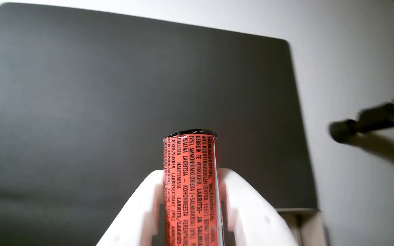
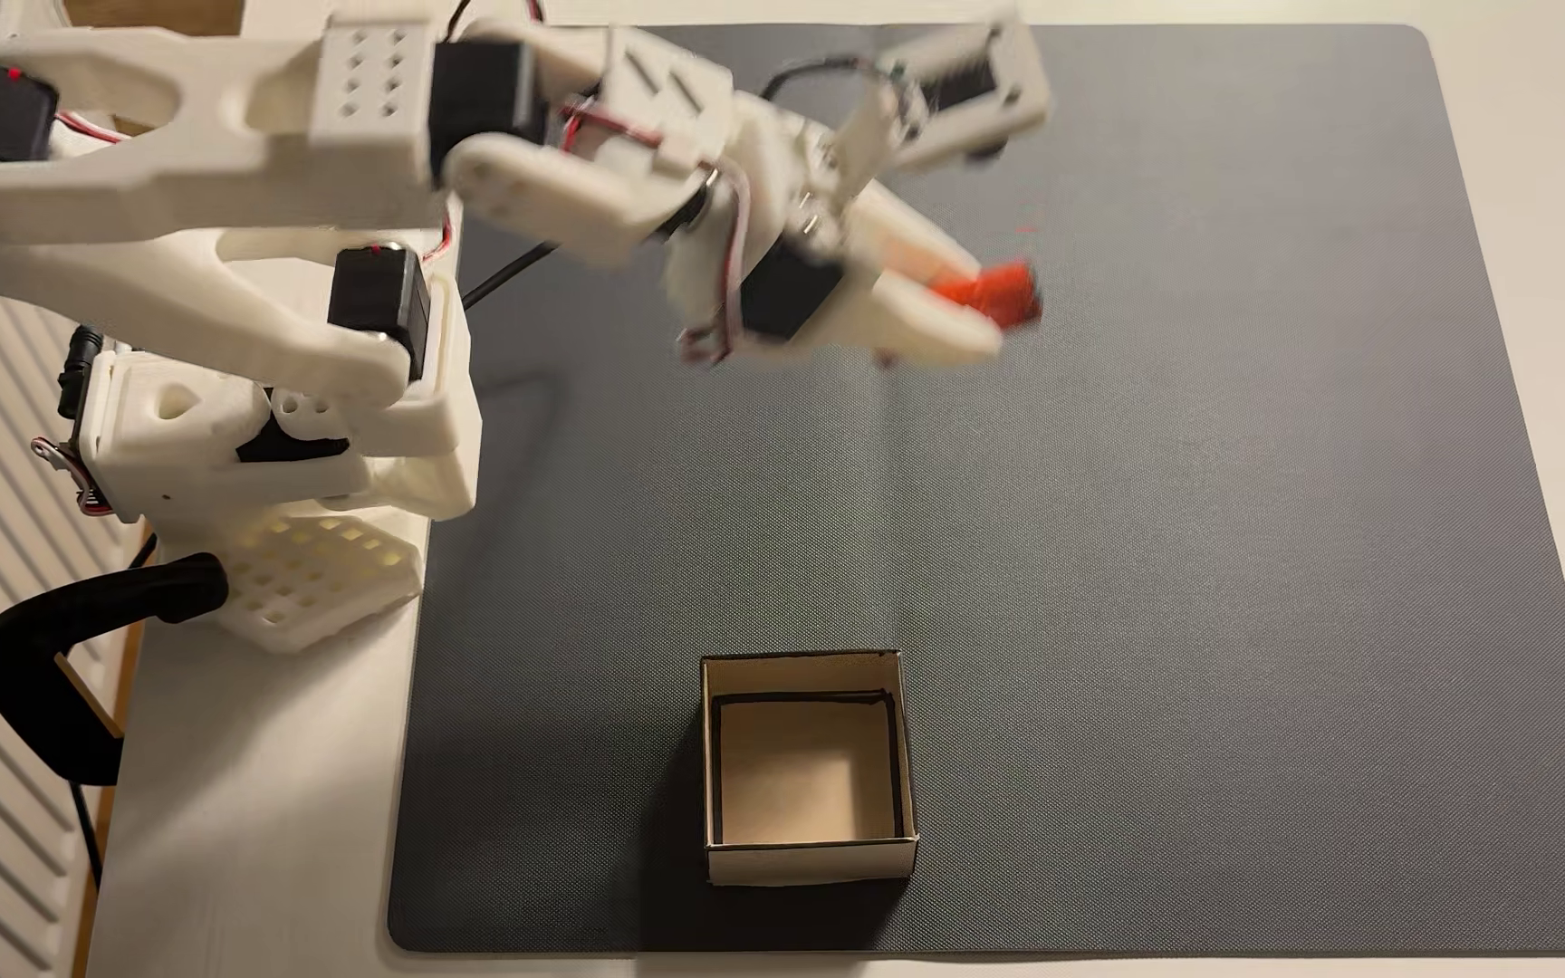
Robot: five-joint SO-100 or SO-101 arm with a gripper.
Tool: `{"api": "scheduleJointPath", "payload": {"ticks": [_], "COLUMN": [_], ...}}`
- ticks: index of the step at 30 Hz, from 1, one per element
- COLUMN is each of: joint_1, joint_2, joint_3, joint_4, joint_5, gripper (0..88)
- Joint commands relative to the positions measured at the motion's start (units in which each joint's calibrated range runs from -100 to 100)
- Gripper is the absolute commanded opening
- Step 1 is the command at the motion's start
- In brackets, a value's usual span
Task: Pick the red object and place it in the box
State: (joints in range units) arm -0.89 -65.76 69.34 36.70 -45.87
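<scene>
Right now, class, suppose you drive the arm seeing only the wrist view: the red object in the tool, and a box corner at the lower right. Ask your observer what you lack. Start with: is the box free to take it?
Observer: Yes. In the fixed view the box stands open-topped with nothing inside.
Operator: Where does it sit from the tool?
Observer: The tool, shut on the red object, is near the top of the fixed view. The box is well below it in that picture, slightly to the left.
Operator: Is the box on the mat?
Observer: Yes, it sits upright on the mat, near the mat's lower edge.
</scene>
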Motion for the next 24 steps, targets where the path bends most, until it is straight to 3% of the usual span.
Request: {"api": "scheduleJointPath", "payload": {"ticks": [1, 12, 24], "joint_1": [6.31, 20.12, 27.25], "joint_2": [-12.39, -30.07, -30.84], "joint_3": [5.35, 18.41, 26.3], "joint_4": [3.34, 10.51, 5.52], "joint_5": [0.39, 0.45, 3.0], "gripper": [1.6, 1.6, 1.6]}}
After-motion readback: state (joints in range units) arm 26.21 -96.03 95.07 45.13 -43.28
